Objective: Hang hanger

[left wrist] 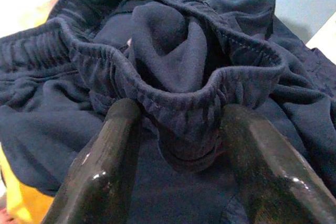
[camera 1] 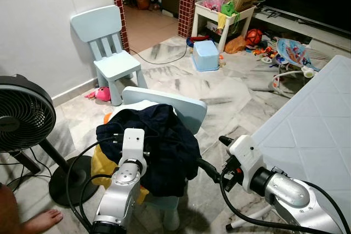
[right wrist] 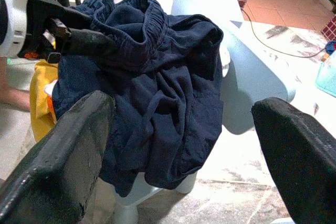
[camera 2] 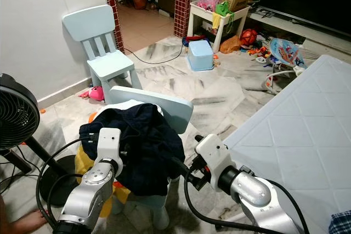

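Two grippers work at one heap of navy clothes (camera 1: 159,146) piled on a pale blue chair (camera 1: 181,105), lower centre of the left eye view. The left gripper (camera 1: 112,135) reaches into the heap's left edge; the right gripper (camera 1: 211,171) points at it from the lower right. A fan (camera 1: 24,119) stands at the left edge, a mattress (camera 1: 312,119) on the right.

Right eye view: same layout, a yellow cloth (camera 2: 82,163) under the navy.

Left wrist view: the fingers (left wrist: 105,166) sit partly spread, straddling an elastic waistband (left wrist: 178,98), probably to pinch it; not yet clamped.

Right wrist view: the fingers (right wrist: 58,156) gape wide, empty, framing the heap, seemingly ready to assist.

I can't spot any hanger; it may lie buried.
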`<state>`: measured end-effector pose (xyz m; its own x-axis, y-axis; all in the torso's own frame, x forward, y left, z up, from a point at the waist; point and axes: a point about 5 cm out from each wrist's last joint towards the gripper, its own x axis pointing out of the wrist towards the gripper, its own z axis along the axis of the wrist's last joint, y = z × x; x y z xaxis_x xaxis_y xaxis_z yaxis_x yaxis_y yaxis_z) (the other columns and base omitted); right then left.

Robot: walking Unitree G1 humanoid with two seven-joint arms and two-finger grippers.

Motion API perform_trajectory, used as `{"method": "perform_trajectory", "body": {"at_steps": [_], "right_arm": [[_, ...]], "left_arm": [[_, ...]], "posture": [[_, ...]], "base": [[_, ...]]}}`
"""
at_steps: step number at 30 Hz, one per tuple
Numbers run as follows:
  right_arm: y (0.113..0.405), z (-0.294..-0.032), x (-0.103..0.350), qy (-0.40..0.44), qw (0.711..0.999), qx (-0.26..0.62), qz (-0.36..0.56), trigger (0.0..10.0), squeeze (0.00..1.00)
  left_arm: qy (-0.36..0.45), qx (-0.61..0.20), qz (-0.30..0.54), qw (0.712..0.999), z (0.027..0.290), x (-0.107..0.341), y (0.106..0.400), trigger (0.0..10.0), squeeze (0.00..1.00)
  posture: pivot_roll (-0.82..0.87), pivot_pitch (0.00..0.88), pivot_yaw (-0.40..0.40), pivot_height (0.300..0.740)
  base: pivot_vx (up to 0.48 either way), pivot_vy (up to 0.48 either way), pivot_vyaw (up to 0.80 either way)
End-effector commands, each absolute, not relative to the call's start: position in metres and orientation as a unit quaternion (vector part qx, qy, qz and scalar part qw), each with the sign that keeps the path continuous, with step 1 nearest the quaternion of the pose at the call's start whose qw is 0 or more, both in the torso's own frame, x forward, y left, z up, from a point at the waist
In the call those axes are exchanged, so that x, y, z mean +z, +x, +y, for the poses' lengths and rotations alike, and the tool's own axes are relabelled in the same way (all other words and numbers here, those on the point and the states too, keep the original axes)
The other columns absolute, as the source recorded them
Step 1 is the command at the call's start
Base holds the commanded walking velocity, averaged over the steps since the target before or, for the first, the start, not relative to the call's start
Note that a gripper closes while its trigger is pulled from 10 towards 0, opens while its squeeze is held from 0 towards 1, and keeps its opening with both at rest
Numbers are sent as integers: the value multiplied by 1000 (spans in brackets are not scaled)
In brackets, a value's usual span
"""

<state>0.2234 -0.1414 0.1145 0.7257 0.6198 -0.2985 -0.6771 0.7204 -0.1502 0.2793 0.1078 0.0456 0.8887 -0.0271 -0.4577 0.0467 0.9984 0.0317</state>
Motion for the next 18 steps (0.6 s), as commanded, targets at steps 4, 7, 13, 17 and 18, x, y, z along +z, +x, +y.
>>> {"method": "perform_trajectory", "body": {"at_steps": [4,7,13,17,18], "right_arm": [[224,-141,113,-127,920,352,116,10000,0],[224,-141,113,-128,920,352,117,10000,0],[225,-142,112,-131,919,353,116,10000,0],[225,-142,112,-132,919,354,116,10000,0],[225,-142,111,-133,918,354,116,10000,0]], "left_arm": [[8,-16,231,973,108,45,283,0,0],[9,-15,230,973,108,44,284,0,0],[7,-17,227,974,108,41,284,0,0],[7,-18,226,974,107,41,284,0,0],[6,-18,224,974,107,40,284,0,0]], "posture": [[-235,23,-14,740],[-236,23,-14,740],[-234,18,-16,740],[-234,17,-16,740],[-233,13,-16,740]], "base": [[0,0,0],[0,0,0],[0,0,0],[0,0,0],[0,0,0]]}}
